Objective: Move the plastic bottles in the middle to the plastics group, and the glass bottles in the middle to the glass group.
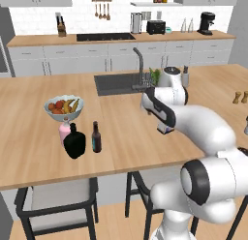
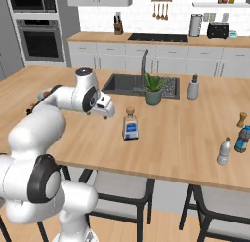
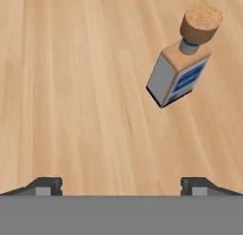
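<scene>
Upper right of hand view: squarish clear bottle (image 3: 178,75), upright, free. Gripper (image 3: 121,185) wide open, empty. I'd judge it heavy, slick, breakable; grab flat sides mid-body.

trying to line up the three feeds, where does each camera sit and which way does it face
Left base view: behind the arm to its left, looking forward and down over the island counter; the white arm rises lower right.
Right base view: behind to its right, same counter; the arm rises lower left toward the cork-stoppered bottle.
Hand view: on the hand, looking down at the counter; both fingertips of the open gripper show at the bottom.
Shared: the cork-stoppered bottle appears in the right base and hand views; both base views share the sink.
</scene>
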Robot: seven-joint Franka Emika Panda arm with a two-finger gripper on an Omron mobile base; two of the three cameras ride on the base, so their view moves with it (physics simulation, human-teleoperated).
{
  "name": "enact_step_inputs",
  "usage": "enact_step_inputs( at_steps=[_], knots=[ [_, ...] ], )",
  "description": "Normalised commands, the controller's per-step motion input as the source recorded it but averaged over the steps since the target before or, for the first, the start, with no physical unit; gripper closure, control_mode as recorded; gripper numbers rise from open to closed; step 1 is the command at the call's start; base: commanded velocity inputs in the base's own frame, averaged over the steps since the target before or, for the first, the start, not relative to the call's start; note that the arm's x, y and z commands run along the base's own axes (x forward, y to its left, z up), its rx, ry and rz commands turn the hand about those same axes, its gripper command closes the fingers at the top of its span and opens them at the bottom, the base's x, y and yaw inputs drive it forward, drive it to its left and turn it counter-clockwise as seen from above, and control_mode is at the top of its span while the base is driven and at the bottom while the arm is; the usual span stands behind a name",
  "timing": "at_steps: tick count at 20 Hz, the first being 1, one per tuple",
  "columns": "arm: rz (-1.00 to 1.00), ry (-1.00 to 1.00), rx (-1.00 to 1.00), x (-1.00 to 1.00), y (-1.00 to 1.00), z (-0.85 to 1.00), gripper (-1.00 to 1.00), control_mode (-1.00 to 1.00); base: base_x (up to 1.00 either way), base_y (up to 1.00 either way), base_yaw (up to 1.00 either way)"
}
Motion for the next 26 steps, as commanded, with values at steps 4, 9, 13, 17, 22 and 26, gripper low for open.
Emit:
enact_step_inputs(
  at_steps=[4, 9, 13, 17, 22, 26],
  knots=[
    [-0.04, 0.0, -0.04, 0.2, -0.83, 0.05, -1.0, -1.0, 0.0, 0.0, 0.0],
    [-0.01, -0.01, -0.07, 0.49, -0.66, 0.0, -1.0, -1.0, 0.0, 0.0, 0.0],
    [-0.01, 0.0, 0.0, 0.85, -0.33, -0.04, -1.0, -1.0, 0.0, 0.0, 0.0],
    [0.0, 0.03, 0.0, 0.89, -0.22, -0.14, -1.0, -1.0, 0.0, 0.0, 0.0],
    [0.0, 0.15, 0.0, 0.72, -0.18, -0.27, -1.0, -1.0, 0.0, 0.0, 0.0],
    [0.0, 0.19, 0.0, 0.57, -0.18, -0.32, -1.0, -1.0, 0.0, 0.0, 0.0]
  ],
)
